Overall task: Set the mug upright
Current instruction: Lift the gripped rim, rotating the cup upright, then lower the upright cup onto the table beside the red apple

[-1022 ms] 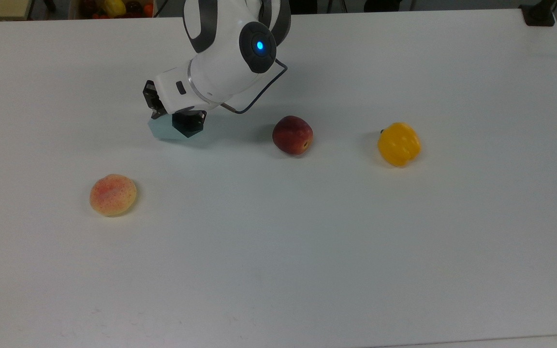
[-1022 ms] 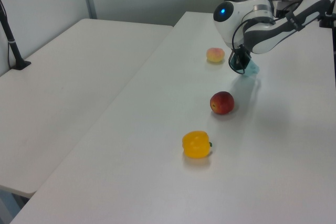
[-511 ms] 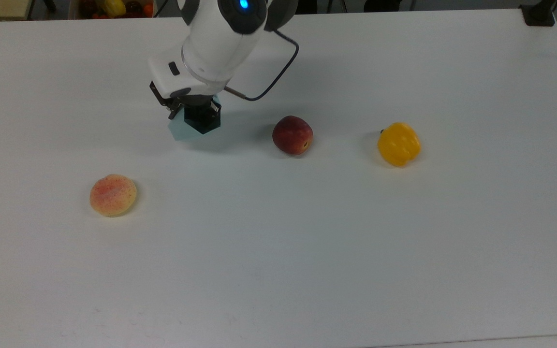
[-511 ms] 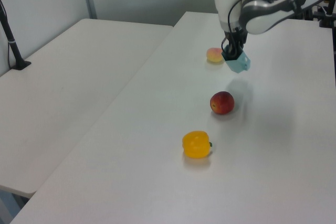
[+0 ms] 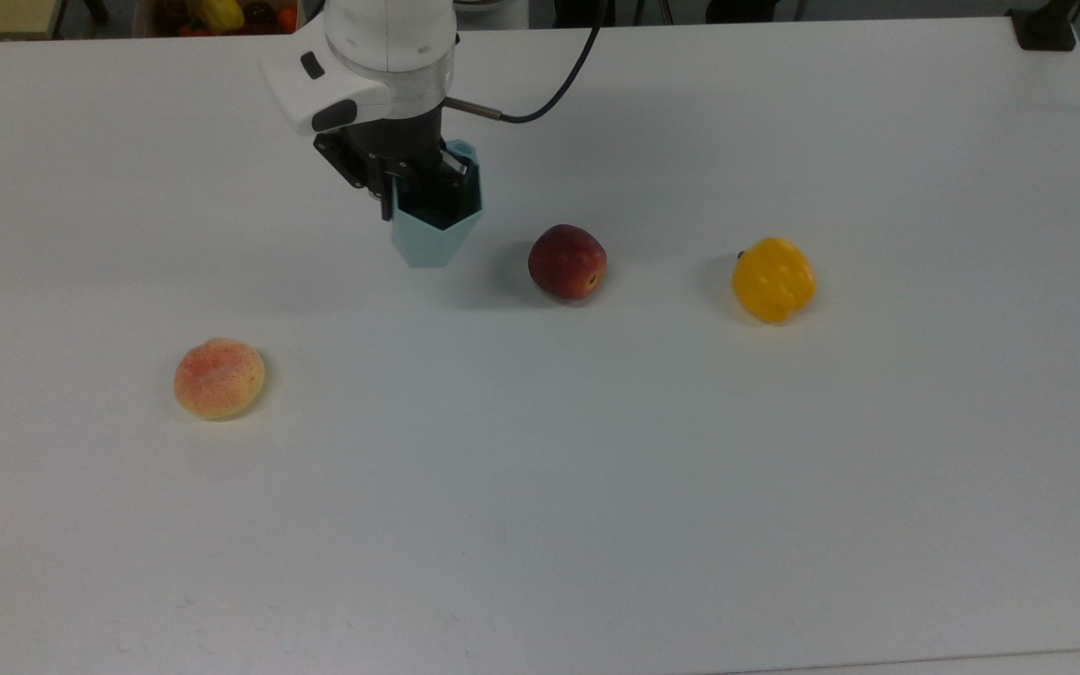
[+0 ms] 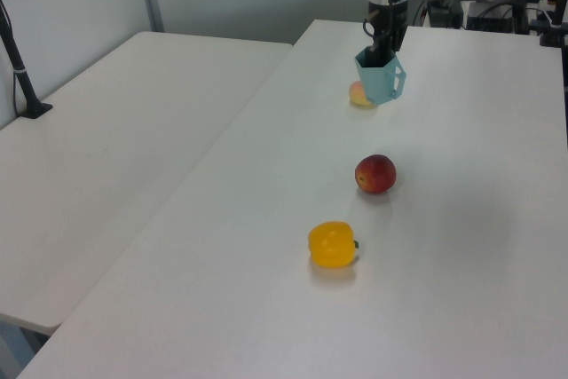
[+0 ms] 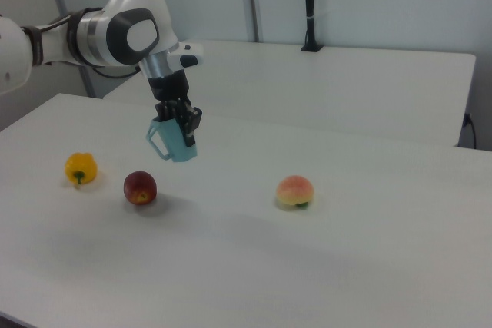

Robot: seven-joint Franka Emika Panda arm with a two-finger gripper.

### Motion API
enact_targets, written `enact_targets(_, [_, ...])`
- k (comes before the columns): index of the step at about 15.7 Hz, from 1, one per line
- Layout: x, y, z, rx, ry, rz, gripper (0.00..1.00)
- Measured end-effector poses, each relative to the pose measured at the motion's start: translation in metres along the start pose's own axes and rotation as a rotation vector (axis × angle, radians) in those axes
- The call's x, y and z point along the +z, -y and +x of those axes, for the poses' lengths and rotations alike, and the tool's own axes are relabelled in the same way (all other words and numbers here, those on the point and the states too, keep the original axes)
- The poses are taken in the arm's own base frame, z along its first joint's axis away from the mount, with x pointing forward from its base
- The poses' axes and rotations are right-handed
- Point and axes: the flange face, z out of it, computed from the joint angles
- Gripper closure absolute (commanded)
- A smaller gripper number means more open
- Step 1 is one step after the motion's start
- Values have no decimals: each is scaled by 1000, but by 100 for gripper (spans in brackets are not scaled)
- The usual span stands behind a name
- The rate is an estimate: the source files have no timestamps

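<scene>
Teal mug [image 5: 435,234] hangs mouth-up above the tabletop [image 5: 596,469], upper left of centre in the top view, with my tool [image 5: 413,192] pinching its rim wall, one finger inside. I judge the step is setting it down: I'd lower straight, keep the base level, and release only on contact, clear of the red peach [image 5: 567,262].

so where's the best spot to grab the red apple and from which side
Grip the red apple across its round middle, coming straight down from above. It sits alone on the table, clear of the yellow pepper and the mug held in the end effector, so either side probably has finger room.
</scene>
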Motion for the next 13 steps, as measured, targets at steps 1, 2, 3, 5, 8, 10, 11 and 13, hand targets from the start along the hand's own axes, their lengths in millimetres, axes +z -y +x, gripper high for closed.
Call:
enact_targets(1, [1,2,0,-34,11,40,100])
enact_targets(2, [4,4,0,-79,22,80,100])
enact_targets(3, [7,6,0,-137,31,125,100])
enact_targets(5, [15,2,2,-280,36,220,100])
enact_targets(8, [30,-18,8,-424,25,279,100])
enact_targets(10, [46,-26,16,-472,5,278,100])
enact_targets(11, [57,-25,20,-488,-4,274,100])
enact_targets(13, [81,-21,27,-505,-16,263,100])
